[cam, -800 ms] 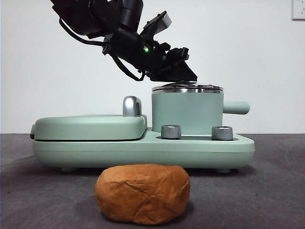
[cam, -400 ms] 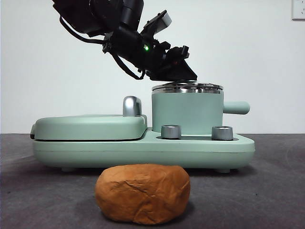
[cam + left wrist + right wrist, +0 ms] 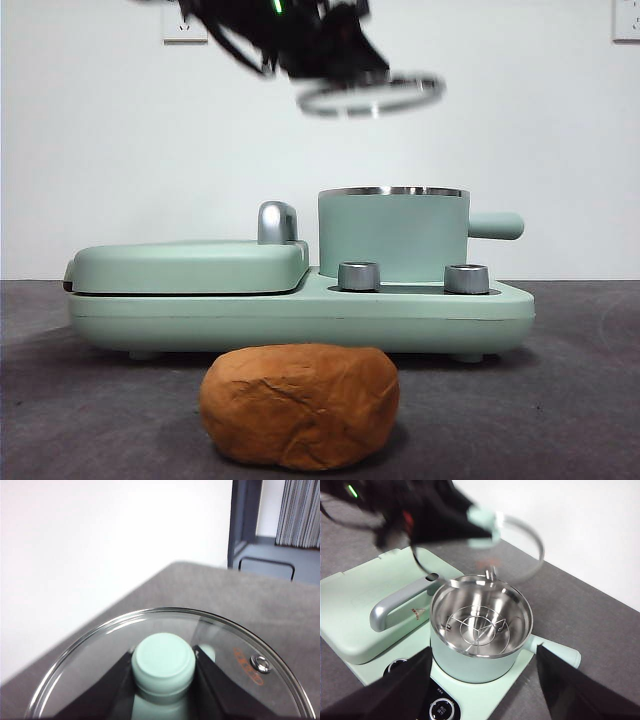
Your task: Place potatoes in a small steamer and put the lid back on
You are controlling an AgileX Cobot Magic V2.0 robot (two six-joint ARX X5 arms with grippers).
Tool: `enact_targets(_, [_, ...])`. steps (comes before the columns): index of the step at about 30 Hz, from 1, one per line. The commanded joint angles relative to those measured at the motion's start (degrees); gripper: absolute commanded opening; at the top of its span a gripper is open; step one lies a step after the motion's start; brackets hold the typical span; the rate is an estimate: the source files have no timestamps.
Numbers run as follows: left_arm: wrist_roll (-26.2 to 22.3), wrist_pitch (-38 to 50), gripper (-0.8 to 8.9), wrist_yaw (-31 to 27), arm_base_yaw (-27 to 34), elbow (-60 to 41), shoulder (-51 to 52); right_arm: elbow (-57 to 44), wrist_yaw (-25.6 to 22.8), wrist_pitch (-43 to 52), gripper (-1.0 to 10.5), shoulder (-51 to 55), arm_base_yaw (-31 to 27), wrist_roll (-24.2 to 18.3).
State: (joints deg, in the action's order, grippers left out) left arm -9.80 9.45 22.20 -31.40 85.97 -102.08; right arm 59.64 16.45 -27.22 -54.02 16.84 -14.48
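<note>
The lid (image 3: 370,97), glass with a steel rim, hangs tilted and motion-blurred well above the small steamer (image 3: 392,235). My left gripper (image 3: 330,50) is shut on the lid's mint-green knob (image 3: 163,661); it also shows in the right wrist view (image 3: 470,522) with the lid (image 3: 520,545). The steamer (image 3: 480,625) stands open, with only a wire rack (image 3: 477,630) inside. The potato (image 3: 300,405) lies on the table in front of the appliance. My right gripper (image 3: 485,690) hovers part open off to the steamer's side.
The steamer sits on a mint-green base (image 3: 300,315) with two steel dials (image 3: 359,276) (image 3: 466,278). A flat griddle (image 3: 190,265) with a chrome handle (image 3: 277,222) fills the base's left side. The steamer's side handle (image 3: 497,225) points right.
My left gripper has lifted the lid off the steamer and raised it high above the rim, moving fast. The steamer now stands open. The potato has not moved.
</note>
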Motion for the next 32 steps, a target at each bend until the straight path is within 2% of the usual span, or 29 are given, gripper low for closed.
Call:
enact_targets(1, [0.17,-1.79,0.14,0.07,0.35,2.05,3.67,1.22,0.02,0.52,3.3,-0.20,0.28,0.98])
enact_targets(7, [-0.04,-11.37,0.15,-1.75,2.47,2.05,12.57,1.22,0.04,0.48,3.3,-0.17,0.63,1.03])
enact_targets(12, [0.02,-16.41,0.15,-2.75,4.98,2.05,19.41,1.22,0.17,-1.09,3.3,-0.17,3.76,0.96])
enact_targets(17, [-0.02,-23.50,0.16,-3.02,7.32,2.03,25.07,1.22,0.00,-3.54,3.5,-0.37,11.10,-1.18])
enact_targets(25, [-1.81,-35.19,0.18,-6.12,9.42,1.68,32.94,1.22,-0.02,-6.60,3.7,-2.80,23.19,-1.44])
enact_targets(32, [-1.92,-41.70,0.18,-6.19,11.41,1.66,39.32,1.22,-1.03,-7.37,3.9,-9.57,31.95,-3.37])
